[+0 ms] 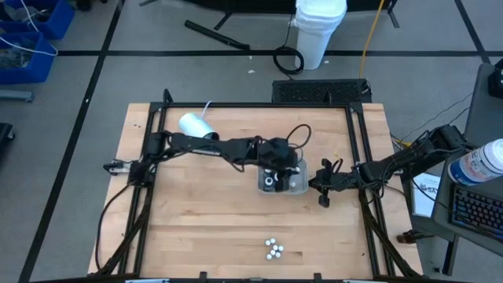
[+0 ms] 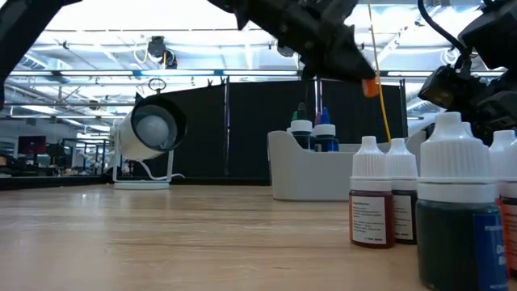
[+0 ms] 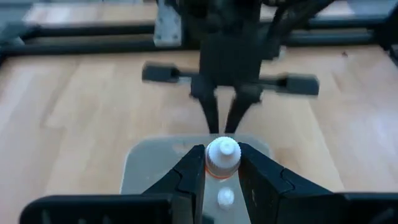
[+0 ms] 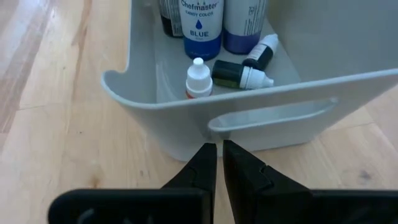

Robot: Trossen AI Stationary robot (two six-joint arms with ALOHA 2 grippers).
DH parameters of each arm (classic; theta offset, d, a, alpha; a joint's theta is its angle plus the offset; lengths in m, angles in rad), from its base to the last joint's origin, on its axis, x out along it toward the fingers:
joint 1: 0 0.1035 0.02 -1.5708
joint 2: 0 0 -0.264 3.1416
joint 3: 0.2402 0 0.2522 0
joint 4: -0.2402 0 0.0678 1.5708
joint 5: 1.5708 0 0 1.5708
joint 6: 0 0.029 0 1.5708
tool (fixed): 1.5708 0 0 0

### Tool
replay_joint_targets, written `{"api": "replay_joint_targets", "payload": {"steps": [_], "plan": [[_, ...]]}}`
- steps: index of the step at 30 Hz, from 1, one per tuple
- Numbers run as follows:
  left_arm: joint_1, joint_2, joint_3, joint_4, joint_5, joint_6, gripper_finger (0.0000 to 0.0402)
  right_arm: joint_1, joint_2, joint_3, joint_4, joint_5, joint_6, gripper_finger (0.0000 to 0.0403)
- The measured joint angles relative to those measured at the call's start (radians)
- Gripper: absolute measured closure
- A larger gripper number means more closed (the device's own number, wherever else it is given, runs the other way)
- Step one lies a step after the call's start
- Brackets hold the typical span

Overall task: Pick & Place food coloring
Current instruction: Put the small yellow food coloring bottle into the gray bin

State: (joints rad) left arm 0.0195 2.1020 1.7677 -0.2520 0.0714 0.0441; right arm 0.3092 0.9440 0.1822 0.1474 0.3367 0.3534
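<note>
Looking down from the high view, we've got the left gripper [image 1: 281,159] over the grey tray [image 1: 299,187] mid-table, the right gripper [image 1: 322,182] just beside the tray's edge, and a cluster of loose food coloring bottles [image 1: 273,250] near the front edge. In the low view those bottles [image 2: 373,202] stand upright up close, the tray [image 2: 299,174] behind them. Left wrist view: we see the fingers [image 3: 189,177] pinching a white-capped bottle [image 3: 222,157] above the tray. Right wrist view: jaws nearly pressed together, empty, at the tray wall [image 4: 249,106], with a blue bottle [image 4: 201,25] and small ones inside
</note>
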Motion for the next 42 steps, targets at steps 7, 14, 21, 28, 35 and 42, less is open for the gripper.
{"api": "replay_joint_targets", "payload": {"steps": [7,14,21,28,35,42], "plan": [[0.034,0.116,0.221,-0.163,-0.027,0.031,0.0328,0.0,-0.001,0.0,0.004,0.005,-0.014,0.038],[-0.017,0.154,0.251,-0.242,-0.11,0.015,0.0322,0.0,-0.001,0.0,-0.008,0.005,-0.004,0.038],[-0.11,0.155,0.208,-0.133,-0.385,-0.15,0.0324,0.0,-0.001,-0.013,0.006,0.005,0.011,0.038],[-0.187,0.153,0.209,-0.117,-0.641,-0.35,0.0324,0.0,-0.001,-0.036,0.01,0.006,0.027,0.038],[-0.219,0.163,0.209,-0.204,-0.748,-0.497,0.0324,0.0,-0.001,-0.036,0.024,0.029,0.027,0.038],[-0.238,0.212,0.208,-0.204,-0.745,-0.567,0.0325,0.0,-0.001,-0.036,0.028,0.028,0.024,0.038]]}}
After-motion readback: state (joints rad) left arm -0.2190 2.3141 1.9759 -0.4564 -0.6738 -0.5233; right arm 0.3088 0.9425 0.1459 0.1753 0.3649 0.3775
